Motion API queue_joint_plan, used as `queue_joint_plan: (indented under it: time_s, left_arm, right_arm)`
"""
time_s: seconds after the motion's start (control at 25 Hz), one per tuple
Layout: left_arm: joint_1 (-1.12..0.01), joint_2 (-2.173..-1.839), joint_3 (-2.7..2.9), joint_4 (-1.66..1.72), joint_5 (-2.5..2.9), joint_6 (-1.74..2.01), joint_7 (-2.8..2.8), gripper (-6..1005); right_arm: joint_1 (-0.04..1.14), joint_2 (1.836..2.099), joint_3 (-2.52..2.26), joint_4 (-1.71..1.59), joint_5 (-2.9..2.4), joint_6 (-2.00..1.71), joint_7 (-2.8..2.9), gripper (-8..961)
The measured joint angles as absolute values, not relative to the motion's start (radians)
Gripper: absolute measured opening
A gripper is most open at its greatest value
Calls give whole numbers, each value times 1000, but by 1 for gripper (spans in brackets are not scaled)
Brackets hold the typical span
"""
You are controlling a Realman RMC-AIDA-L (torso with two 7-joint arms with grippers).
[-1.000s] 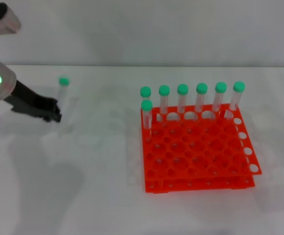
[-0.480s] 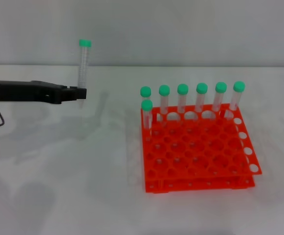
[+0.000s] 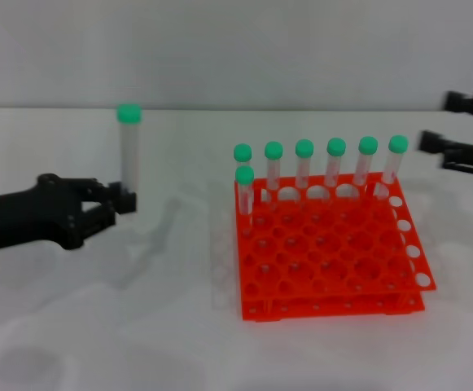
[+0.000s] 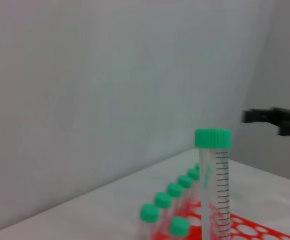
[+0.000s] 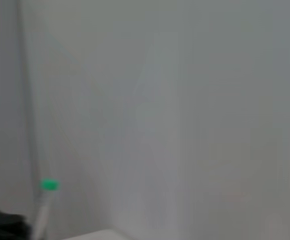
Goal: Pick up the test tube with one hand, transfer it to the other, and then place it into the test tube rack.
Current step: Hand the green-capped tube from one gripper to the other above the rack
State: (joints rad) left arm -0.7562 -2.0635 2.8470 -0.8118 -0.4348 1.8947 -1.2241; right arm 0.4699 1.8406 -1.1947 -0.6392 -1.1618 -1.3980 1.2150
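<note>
In rack (image 3: 326, 244), seven capped tubes (image 3: 317, 167)

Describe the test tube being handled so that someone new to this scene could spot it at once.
Left of the square bright orange plastic rack, the black left gripper holds a slender clear plastic tube with a round green cap upright by its lower end. Unlike the seven identical green-capped tubes standing in the rack, it is held in the air.

My right gripper (image 3: 448, 126): cut off by the head view's edge, blurred. My test tube (image 3: 129, 155): tapered tip hidden between my left gripper's (image 3: 124, 199) fingers.
</note>
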Motion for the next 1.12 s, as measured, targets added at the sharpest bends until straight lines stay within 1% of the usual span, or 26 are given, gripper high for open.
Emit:
queue_joint_plan:
  time_s: [0.12,0.32,0.4,0.52,0.84,0.92,1.12]
  left_arm:
    - [-763,-2073,2847,-803,-413,1928,-1163,191]
    - [-779,-2076,2847,-763,-408,1951,-1117,191]
    - [-785,-2076,2847,-751,-407,1954,-1096,191]
    - [-786,-2078,2847,-741,-407,1959,-1065,191]
    - [-788,-2079,2847,-671,-399,1952,-971,191]
    - [-791,-2079,2847,-657,-398,1940,-964,191]
    - [-797,-2079,2847,-629,-381,1891,-953,191]
  right_arm:
    - [548,1855,-1197,-642,-1245,-1426,1272,850]
    - [636,1903,-1236,-646,-1309,-1453,1327,850]
    - [653,1915,-1262,-646,-1313,-1456,1342,850]
    - [678,1943,-1300,-646,-1314,-1452,1366,850]
    - [684,2003,-1307,-640,-1315,-1409,1413,850]
    - [683,2010,-1308,-641,-1315,-1402,1413,850]
    - [684,2013,-1318,-638,-1307,-1408,1413,850]
